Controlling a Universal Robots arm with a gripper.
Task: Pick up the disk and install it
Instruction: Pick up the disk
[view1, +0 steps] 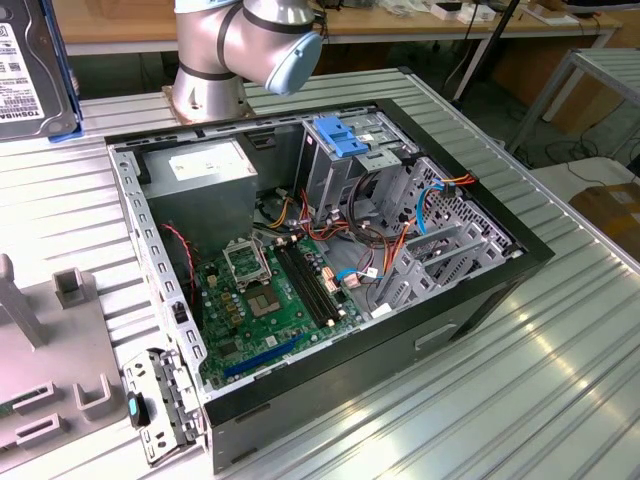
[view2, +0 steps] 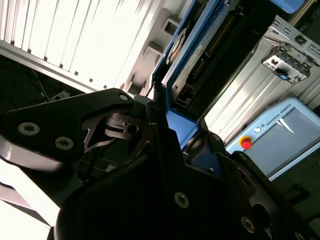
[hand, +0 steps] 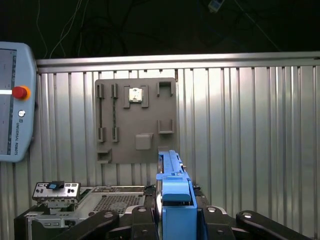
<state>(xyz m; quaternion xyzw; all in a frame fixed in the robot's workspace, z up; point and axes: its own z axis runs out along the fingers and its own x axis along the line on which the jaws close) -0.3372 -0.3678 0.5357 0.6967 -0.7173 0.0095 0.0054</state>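
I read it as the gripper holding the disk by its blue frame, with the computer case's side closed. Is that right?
Not quite. The gripper does hold the disk by its blue frame, but the computer case is open: the exterior view shows its motherboard exposed.

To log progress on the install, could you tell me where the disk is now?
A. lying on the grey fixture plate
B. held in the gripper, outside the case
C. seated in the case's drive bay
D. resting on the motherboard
B: in the first wrist view the disk sits clamped in the gripper, and the exterior view shows it outside the open case.
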